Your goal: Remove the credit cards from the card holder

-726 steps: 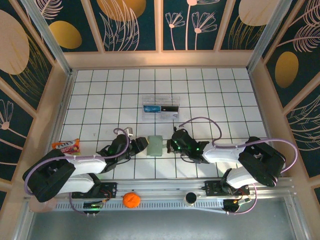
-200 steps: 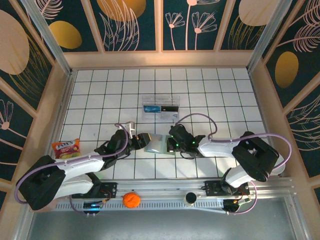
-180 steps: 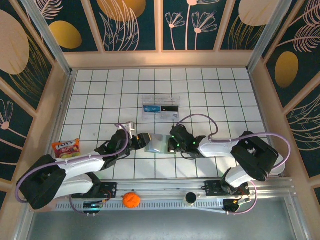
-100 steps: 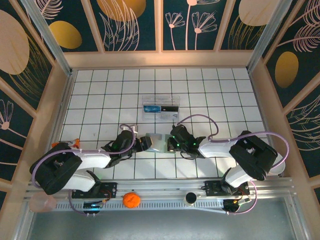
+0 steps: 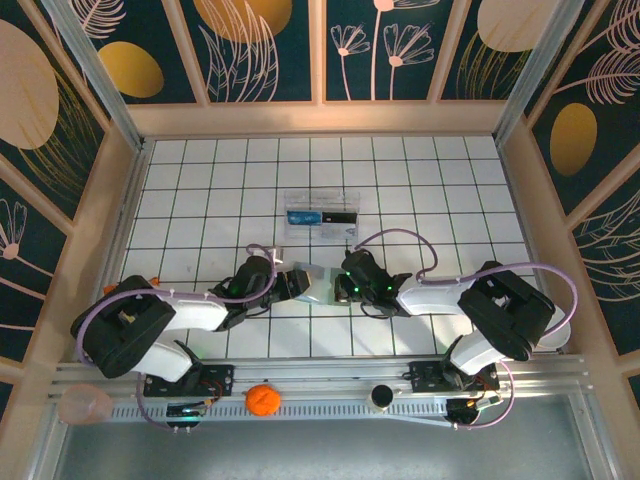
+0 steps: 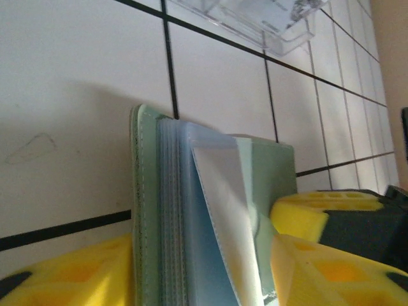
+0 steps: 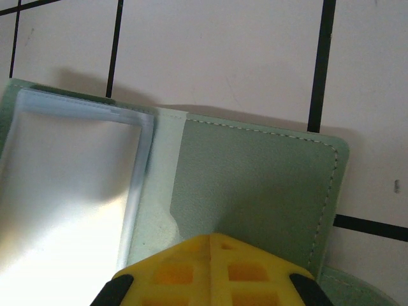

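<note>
Since a few seconds back the left arm has swung in toward the middle, and the small grey-green soft bifold card holder (image 5: 312, 282) isn't lying shut anymore, it's folded open. It sits on the white tiled table (image 5: 200, 190) by the middle of the near edge, right between the two arms. Left gripper (image 5: 288, 283) has its yellow fingers (image 6: 64, 277) on either side of the raised cover and the stack of pale blue-grey sleeves (image 6: 175, 210). One sleeve is peeled off to the right. Can't tell if it's really pinching or just straddling. Right gripper (image 5: 340, 288) has its yellow fingertips (image 7: 185, 258) pressed together, pushing down on the other green half. Clear plastic box (image 5: 321, 217) with blue and black items sits further in toward the table's centre, apart from the holder.
</note>
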{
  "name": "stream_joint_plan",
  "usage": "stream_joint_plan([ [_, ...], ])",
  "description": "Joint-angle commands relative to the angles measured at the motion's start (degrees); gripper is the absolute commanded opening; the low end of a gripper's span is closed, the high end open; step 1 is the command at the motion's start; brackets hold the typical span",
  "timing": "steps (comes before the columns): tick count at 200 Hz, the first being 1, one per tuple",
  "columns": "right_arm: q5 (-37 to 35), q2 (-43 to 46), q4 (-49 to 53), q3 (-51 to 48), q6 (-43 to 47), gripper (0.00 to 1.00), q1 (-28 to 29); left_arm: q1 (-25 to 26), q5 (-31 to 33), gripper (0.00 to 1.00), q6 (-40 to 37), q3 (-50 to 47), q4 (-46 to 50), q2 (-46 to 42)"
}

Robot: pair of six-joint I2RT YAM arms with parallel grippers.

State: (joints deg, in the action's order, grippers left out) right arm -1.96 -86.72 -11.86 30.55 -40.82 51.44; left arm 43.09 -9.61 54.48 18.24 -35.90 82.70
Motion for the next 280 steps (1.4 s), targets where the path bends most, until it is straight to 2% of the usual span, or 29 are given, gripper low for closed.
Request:
stream_joint_plan([
  [1, -0.80, -1.52, 0.26, -1.34, 0.26, 0.00, -0.64, 0.23, -1.98, 0.52, 2.25, -1.91, -4.55, -3.64],
  [36, -0.40, -1.80, 0.03, -0.93, 0.52, 0.00, -0.64, 0.22, -1.12, 0.45, 2.74, -2.88, -4.06, -5.21],
  [137, 0.02, -1.02, 0.35, 0.30, 0.93, 0.02, -0.64, 0.21, -0.47, 0.00, 2.73, -2.59, -2.77, -5.57],
  [160, 0.29, -0.02, -0.43, 0.30, 1.16, 0.05, -0.72, 0.22, -0.78, 0.00, 2.74, -2.43, -2.73, -5.48],
  [193, 0.62, 4.97, -1.80, -0.81, 1.77, 0.18, -0.99, 0.22, 0.27, 0.00, 3.32, -3.27, -1.98, -6.66],
  [212, 0.73, 8.49, -3.59, -1.83, 2.44, 0.34, -1.08, 0.24, 0.62, 0.00, 3.43, -3.84, -1.68, -7.94],
  [230, 6.48, 10.31, -7.31, -2.33, 3.59, 0.46, -0.91, 0.20, 0.60, 0.00, 3.76, -4.43, -1.71, -8.76],
  [255, 10.44, 8.09, -8.32, 0.69, 4.85, 0.54, 0.89, 0.16, 0.29, 0.00, 4.73, -5.55, -2.91, -9.04],
  [260, 10.64, 7.16, -8.07, 1.66, 5.02, 0.64, 1.45, 0.21, 0.28, 0.00, 4.84, -5.79, -3.11, -9.13],
  [265, 10.61, 6.13, -7.81, 2.50, 5.05, 0.68, 1.95, 0.24, 0.29, 0.00, 4.98, -5.89, -3.25, -9.30],
  [280, 10.07, 3.28, -7.51, 4.30, 4.80, 0.69, 2.83, 0.23, 0.59, 0.00, 5.18, -6.27, -3.21, -9.83],
])
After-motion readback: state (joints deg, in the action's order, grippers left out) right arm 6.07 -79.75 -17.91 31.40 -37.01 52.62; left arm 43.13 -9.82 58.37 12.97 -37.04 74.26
